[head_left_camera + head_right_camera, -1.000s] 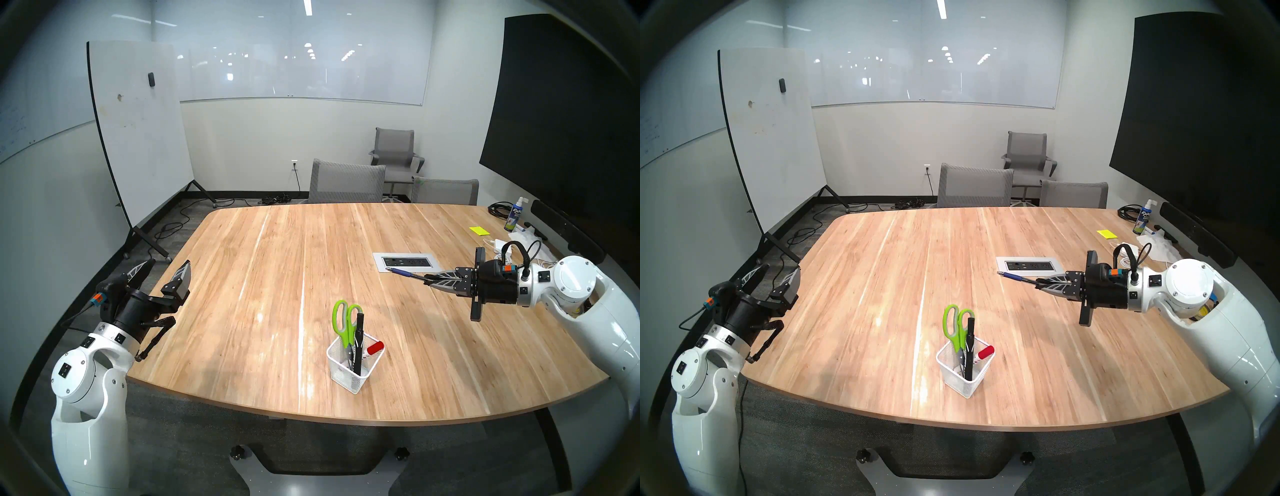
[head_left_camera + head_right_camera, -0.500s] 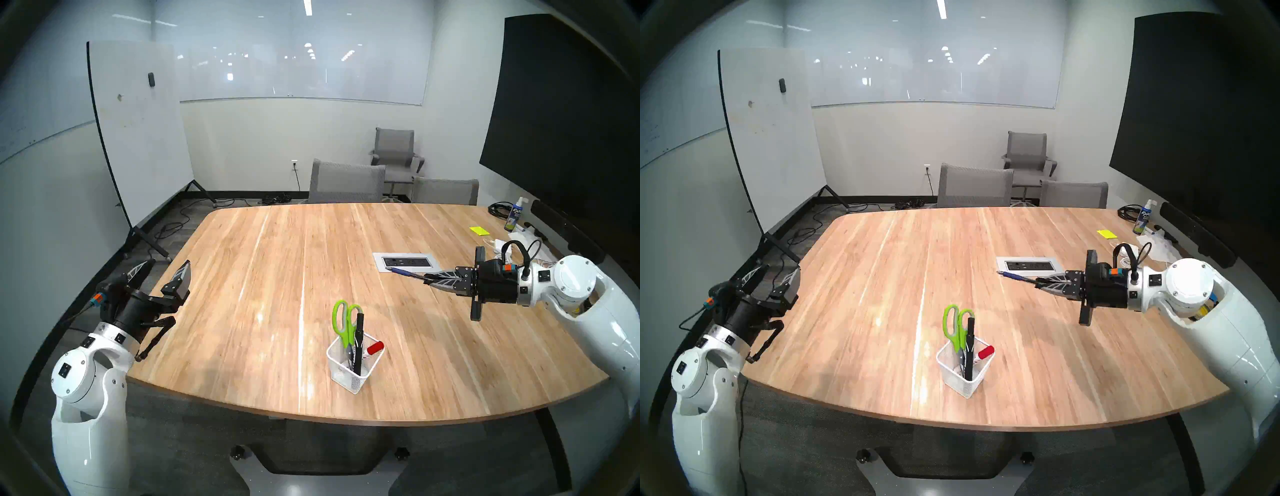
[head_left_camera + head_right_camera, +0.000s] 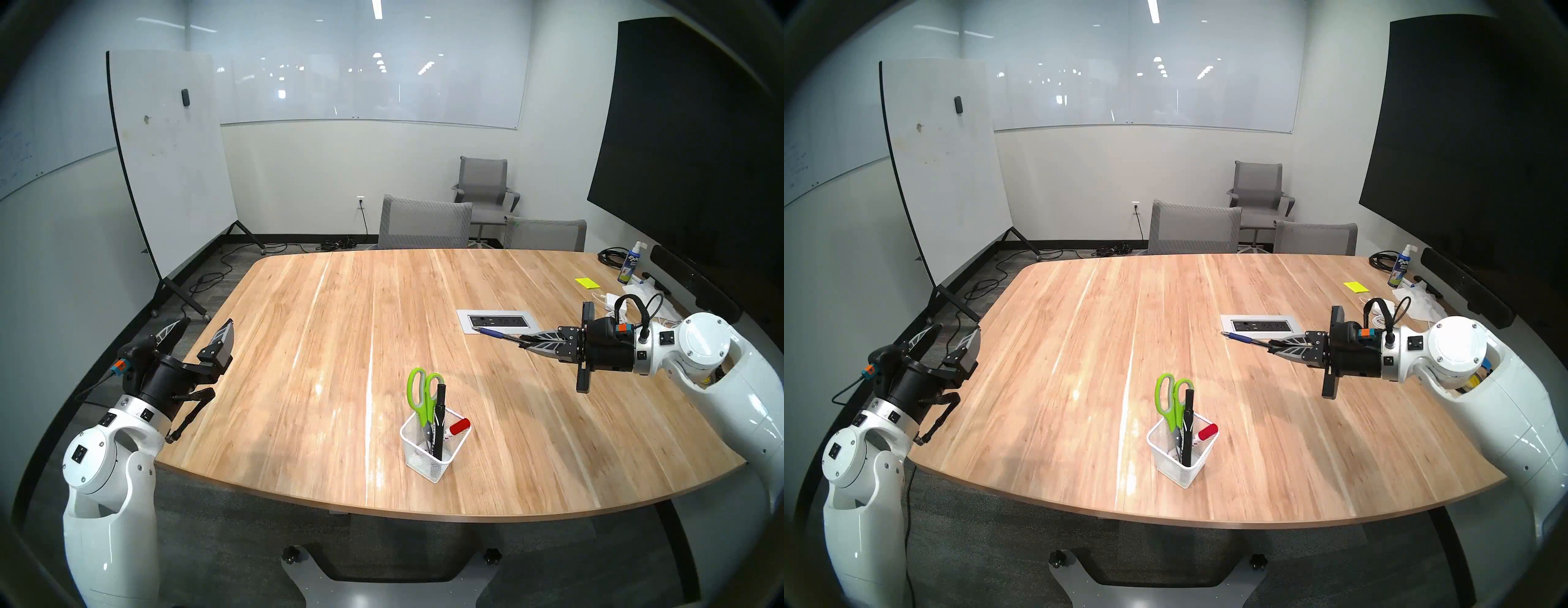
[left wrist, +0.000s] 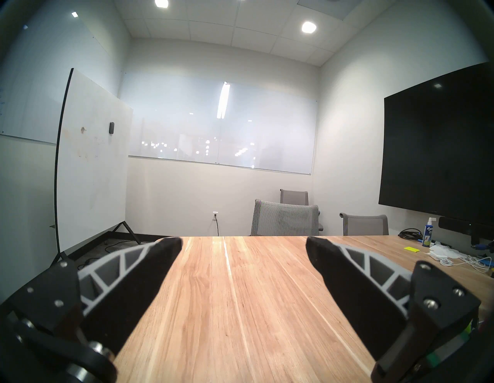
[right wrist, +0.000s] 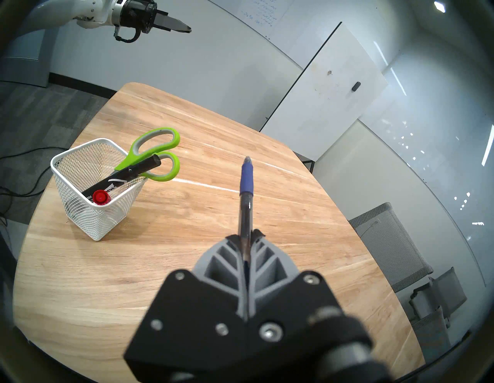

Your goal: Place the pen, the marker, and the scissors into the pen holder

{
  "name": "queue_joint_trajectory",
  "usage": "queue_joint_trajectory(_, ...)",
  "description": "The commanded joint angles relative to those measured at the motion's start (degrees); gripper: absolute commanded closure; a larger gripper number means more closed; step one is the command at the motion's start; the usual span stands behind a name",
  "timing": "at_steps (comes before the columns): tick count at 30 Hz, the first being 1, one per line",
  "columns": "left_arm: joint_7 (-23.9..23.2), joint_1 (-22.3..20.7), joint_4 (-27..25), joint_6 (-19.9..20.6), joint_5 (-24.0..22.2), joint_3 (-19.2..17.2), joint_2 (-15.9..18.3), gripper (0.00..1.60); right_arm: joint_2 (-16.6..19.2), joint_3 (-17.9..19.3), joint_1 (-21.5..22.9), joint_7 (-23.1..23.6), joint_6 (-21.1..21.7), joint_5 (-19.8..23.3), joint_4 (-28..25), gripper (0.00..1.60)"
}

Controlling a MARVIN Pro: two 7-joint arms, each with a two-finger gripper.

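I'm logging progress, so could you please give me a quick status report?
Right gripper shut on pen, above table. Left gripper open, empty. Scissors, markers in pen holder. Path clear.

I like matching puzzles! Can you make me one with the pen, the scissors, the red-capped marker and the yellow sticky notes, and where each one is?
Things:
1. pen
2. scissors
3. red-capped marker
4. yellow sticky notes

Places:
A. flat on the table, far right
B. handles sticking high out of the pen holder
C. clamped in the right gripper
D. cap poking just above the pen holder's rim

Pairs: 1-C, 2-B, 3-D, 4-A
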Motion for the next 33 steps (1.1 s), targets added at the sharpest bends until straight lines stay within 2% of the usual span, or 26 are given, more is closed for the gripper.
queue_joint_trajectory(1, -0.04, -0.12, -1.27, 0.01, -0.11, -0.07, 0.01, 0.0, 0.21, 0.66, 0.86, -0.17, -0.08, 0.07, -0.27, 1.6)
queue_joint_trajectory(33, -0.49, -0.36, -1.27, 0.23, 0.27, -0.27, -0.47, 0.0, 0.24, 0.63, 0.86, -0.2, -0.1, 0.09, -0.27, 1.6)
